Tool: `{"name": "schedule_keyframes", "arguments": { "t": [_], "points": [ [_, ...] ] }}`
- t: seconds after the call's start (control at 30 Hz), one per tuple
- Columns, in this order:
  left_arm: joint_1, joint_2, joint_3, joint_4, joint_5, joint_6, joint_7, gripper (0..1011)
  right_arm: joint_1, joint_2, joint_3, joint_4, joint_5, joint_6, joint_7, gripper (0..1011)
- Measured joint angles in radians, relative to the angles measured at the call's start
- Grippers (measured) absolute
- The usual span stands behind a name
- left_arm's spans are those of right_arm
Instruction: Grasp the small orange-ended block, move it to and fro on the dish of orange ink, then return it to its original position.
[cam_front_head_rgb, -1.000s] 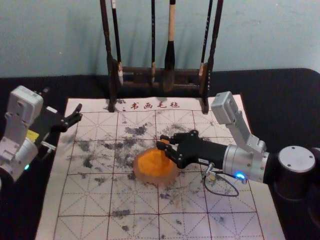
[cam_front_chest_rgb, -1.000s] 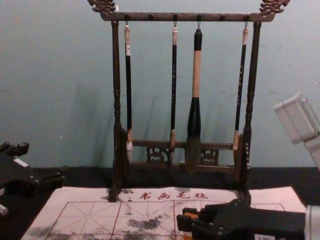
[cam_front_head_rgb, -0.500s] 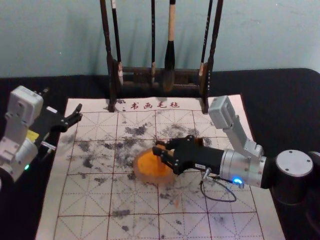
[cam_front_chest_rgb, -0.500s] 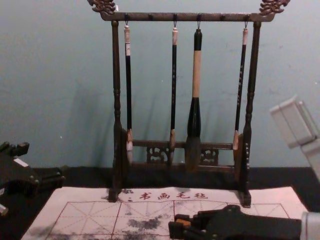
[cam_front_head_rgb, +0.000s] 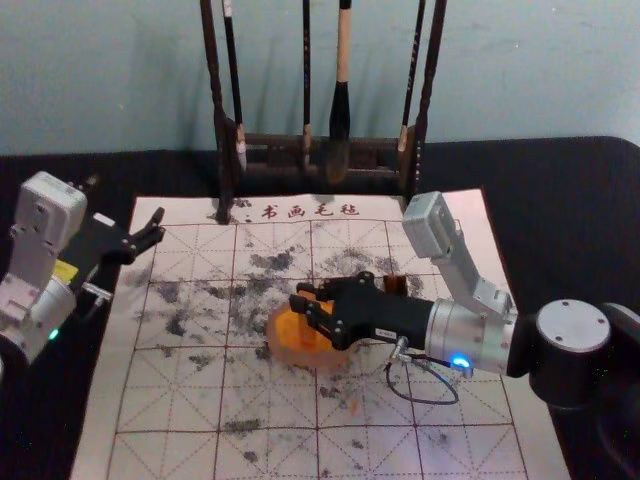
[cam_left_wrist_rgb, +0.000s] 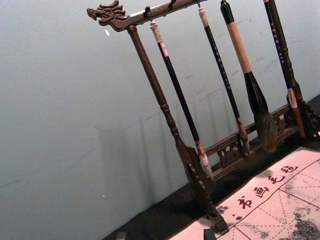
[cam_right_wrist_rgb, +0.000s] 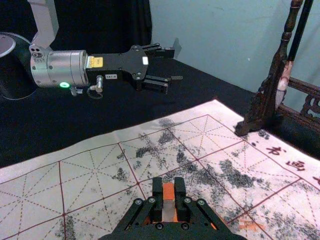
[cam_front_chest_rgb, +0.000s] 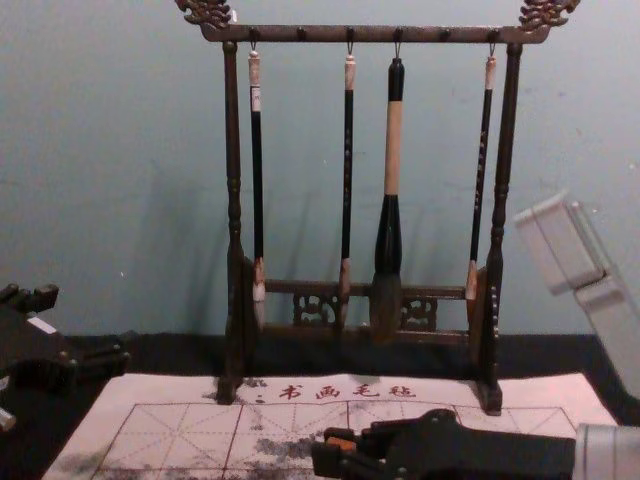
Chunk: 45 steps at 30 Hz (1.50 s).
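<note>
Block (cam_right_wrist_rgb: 168, 192), 1, sits grasped by the right gripper (cam_front_head_rgb: 301, 296) at 1 dish (cam_front_head_rgb: 286, 350), left gripper (cam_front_head_rgb: 126, 200) open near 1 mat (cam_front_head_rgb: 170, 445).

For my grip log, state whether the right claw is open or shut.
Shut: the right claw grips the orange-ended block, its fingers against both sides in the right wrist view.

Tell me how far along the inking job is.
Grasping looks done: the right pincer is shut on the orange-ended block. Inking seems under way, with the block at the dish of orange ink. Returning it is left: the pincer holds it.
</note>
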Motion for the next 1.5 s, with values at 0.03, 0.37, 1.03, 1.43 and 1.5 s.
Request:
{"name": "schedule_keyframes", "arguments": {
  "t": [0.03,0.37,1.03,1.43,1.5],
  "points": [
    [0.000,0.000,0.000,0.000,0.000,0.000,0.000,1001,0.003,-0.003,-0.002,0.004,0.000,0.000,0.000,129],
    [0.000,0.000,0.000,0.000,0.000,0.000,0.000,1001,0.029,-0.032,-0.012,0.050,-0.009,-0.021,-0.001,129],
    [0.000,0.000,0.000,0.000,0.000,0.000,0.000,1001,0.047,-0.060,0.002,0.105,-0.044,-0.071,-0.023,129],
    [0.000,0.000,0.000,0.000,0.000,0.000,0.000,1001,0.037,-0.052,0.020,0.101,-0.049,-0.070,-0.028,129],
    [0.000,0.000,0.000,0.000,0.000,0.000,0.000,1001,0.034,-0.049,0.025,0.098,-0.049,-0.069,-0.030,129]
  ]
}}
